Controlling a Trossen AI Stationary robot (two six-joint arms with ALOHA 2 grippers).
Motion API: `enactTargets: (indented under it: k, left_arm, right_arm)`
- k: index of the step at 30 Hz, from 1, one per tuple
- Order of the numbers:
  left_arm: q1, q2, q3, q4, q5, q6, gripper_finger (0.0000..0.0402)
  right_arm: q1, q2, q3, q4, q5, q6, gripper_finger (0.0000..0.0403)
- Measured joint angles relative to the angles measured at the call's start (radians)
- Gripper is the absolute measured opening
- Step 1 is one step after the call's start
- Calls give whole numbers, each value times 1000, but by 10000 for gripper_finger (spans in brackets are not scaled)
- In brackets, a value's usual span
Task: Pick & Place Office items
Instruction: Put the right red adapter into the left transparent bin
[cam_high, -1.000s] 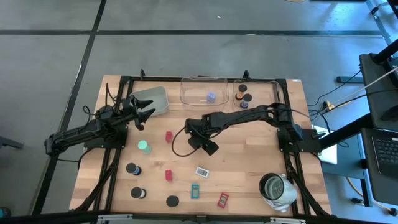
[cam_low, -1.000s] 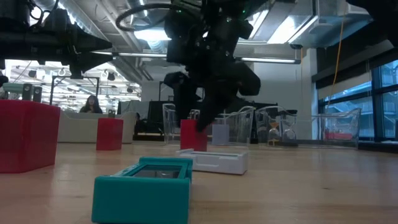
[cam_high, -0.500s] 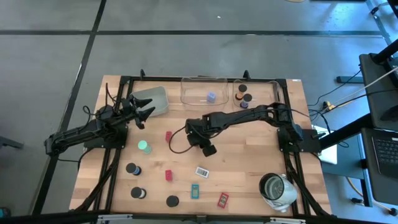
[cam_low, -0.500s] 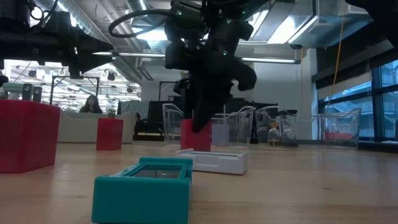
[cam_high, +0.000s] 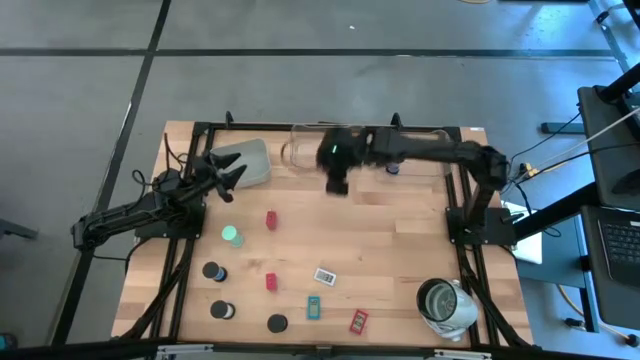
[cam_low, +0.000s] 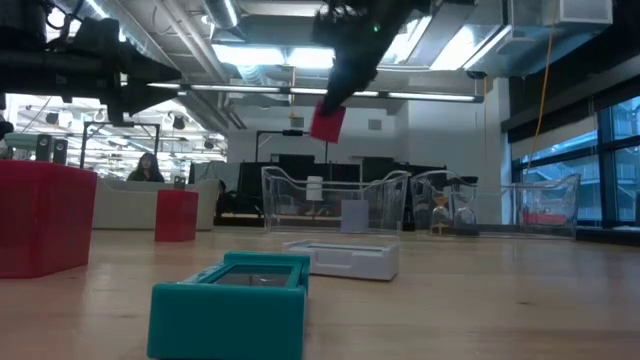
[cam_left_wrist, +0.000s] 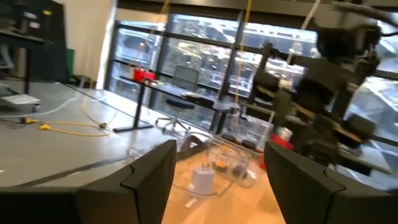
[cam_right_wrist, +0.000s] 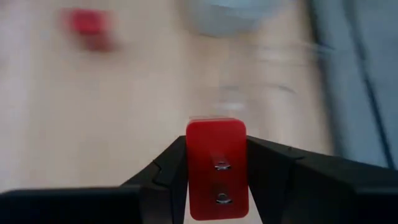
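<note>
My left gripper (cam_high: 228, 180) waits, fingers spread, beside the grey tray (cam_high: 247, 160). My right gripper (cam_high: 337, 168) clamps a red block (cam_right_wrist: 216, 167) in the air at the clear tray's (cam_high: 325, 145) near edge. Other items (cam_high: 272, 281) lie on the table (cam_high: 400, 240).

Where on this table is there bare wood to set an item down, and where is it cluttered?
Free: the stretch between the red block and the silvery-white container, below the clear trays. Crowded: the near-left corner, around the black caps and teal rectangle.
</note>
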Motion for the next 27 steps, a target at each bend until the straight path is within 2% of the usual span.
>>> enactTargets:
  k: [5, 10, 16, 23, 27]
  left_arm:
    - [0, 0, 0, 10, -66, 1, 240]
    - [0, 0, 0, 16, -74, 1, 240]
    - [0, 0, 0, 15, -74, 70, 240]
    - [0, 0, 0, 15, -74, 99, 240]
    - [0, 0, 0, 15, -74, 107, 240]
  right_arm:
    - [-168, 21, 0, -10, 26, 144, 123]
    - [-264, 92, -1, -13, -130, 188, 123]
    - [-277, 150, -2, 13, -184, 166, 123]
    - [-254, 156, -1, 44, -186, 147, 123]
    - [-238, 158, -1, 55, -246, 147, 123]
